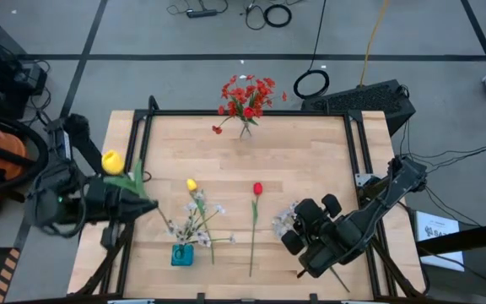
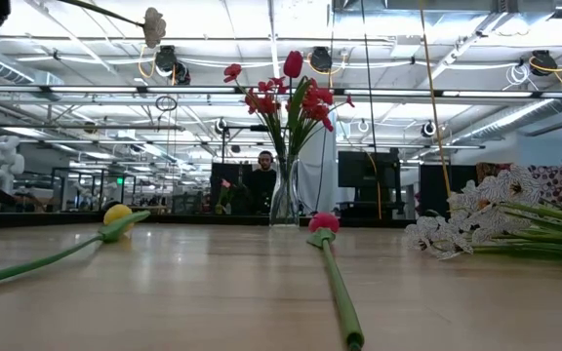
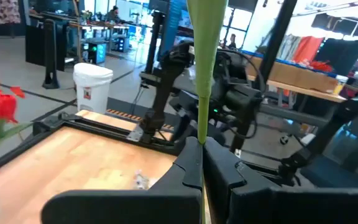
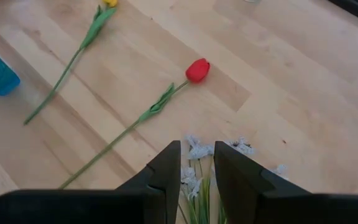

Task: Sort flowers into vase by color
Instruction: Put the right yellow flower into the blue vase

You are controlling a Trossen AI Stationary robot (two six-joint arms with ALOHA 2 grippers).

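Two grippers show: nearest, we see the right gripper point(image 4: 197, 171) hovering above a white spray point(image 1: 287, 219), stems hidden beneath it, the left gripper point(image 3: 201, 163) clenched on a yellow tulip point(image 1: 112, 161), red flowers point(image 1: 247, 95) farthest.

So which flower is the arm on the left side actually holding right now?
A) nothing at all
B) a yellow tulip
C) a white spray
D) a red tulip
B: the left gripper is shut on the green stem of a yellow tulip, lifted at the table's left edge, while the single red tulip lies loose on the table.
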